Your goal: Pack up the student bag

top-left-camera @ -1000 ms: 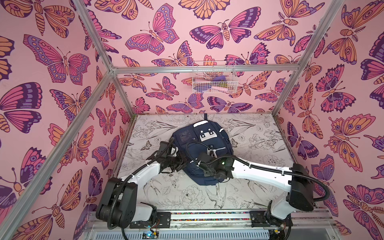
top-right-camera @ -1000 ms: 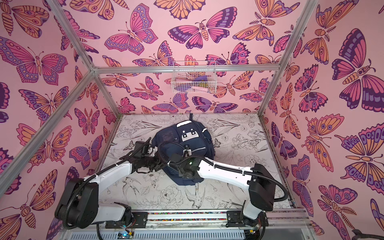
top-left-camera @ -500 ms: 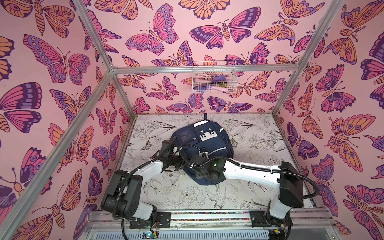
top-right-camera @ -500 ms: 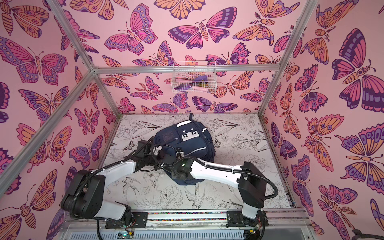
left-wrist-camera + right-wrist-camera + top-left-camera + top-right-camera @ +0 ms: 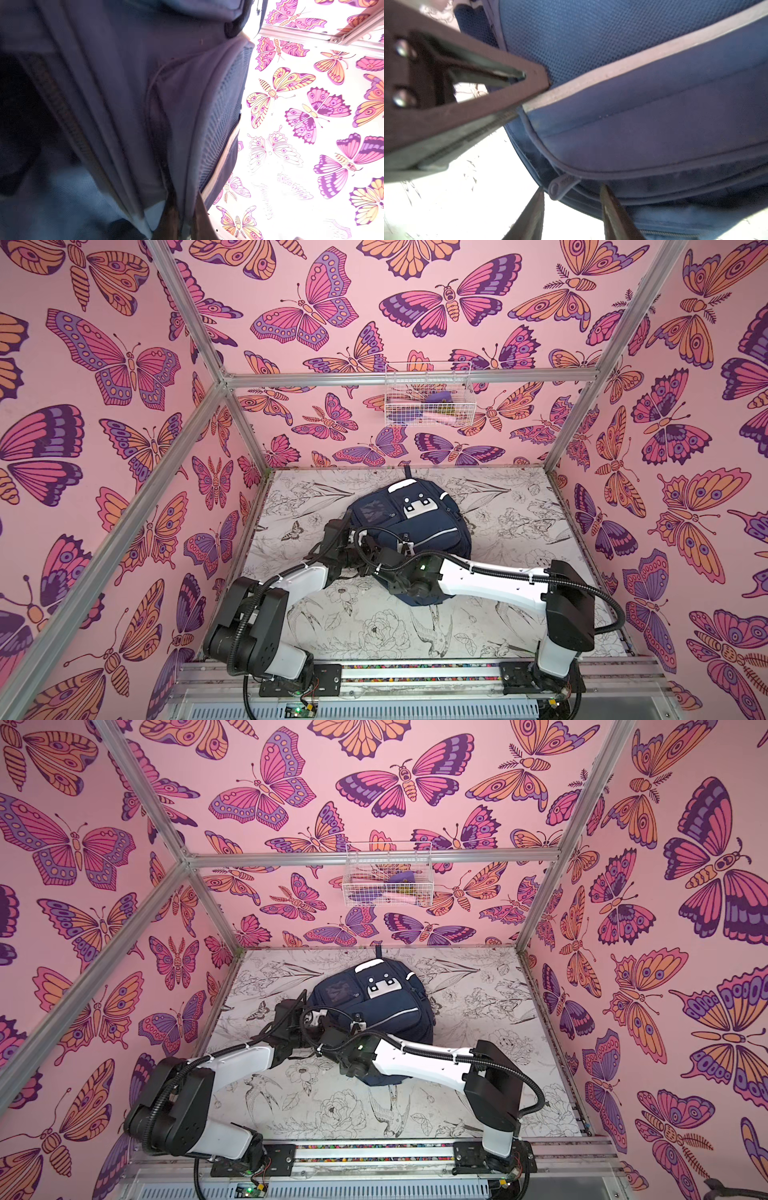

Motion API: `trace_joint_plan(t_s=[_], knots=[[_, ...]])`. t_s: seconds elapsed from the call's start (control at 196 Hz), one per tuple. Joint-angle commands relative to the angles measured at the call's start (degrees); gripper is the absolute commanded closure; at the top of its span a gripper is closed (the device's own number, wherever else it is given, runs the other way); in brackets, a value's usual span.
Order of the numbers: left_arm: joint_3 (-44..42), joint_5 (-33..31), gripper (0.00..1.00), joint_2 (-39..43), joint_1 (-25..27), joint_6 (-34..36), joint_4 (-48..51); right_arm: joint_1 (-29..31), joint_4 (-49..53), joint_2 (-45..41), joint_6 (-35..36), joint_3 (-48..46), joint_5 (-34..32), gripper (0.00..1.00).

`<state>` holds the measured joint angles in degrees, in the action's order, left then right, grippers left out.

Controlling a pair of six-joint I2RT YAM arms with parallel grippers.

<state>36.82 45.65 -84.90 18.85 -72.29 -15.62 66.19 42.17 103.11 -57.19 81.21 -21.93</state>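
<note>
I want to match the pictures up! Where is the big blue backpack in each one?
In a top view: the student bag lies mid-way across the flowered mat.
In a top view: student bag, same spot.
Left wrist: close up, covering most of the picture, butterfly wall beside it.
Right wrist: close up, covering most of the picture.
Shared landmark: what looks like the bag's pale stripe.

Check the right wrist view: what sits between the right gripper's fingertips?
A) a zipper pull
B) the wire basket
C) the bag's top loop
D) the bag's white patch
A: in the right wrist view, the zipper pull on the student bag lies in the gap between the parted fingertips of the right gripper.
</note>
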Motion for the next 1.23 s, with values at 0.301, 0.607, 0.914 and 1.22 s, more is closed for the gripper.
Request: trace_joint_plan(t_s=[0.301,0.607,0.914,1.22], knots=[[-1.0,2.5,1.00,-0.5,0.8,-5.1,-10.3,-2.6,0.1,2.2,-2.7,0.6,0.7,0.78],[-1.8,2.5,1.00,-1.3,0.9,-5.5,-11.8,-3.7,2.2,1.9,-3.2,0.1,1.9,1.00],[-1.2,1.9,1.00,-3.4,-0.8,-4.1,-9.6,-6.1,16.1,-4.1,-1.0,-3.3,-5.2,1.00],[4.1,-3.0,1.00,1.1,-3.4,12.5,15.4,-20.4,17.6,-10.9,11.1,-11.3,-4.4,1.00]])
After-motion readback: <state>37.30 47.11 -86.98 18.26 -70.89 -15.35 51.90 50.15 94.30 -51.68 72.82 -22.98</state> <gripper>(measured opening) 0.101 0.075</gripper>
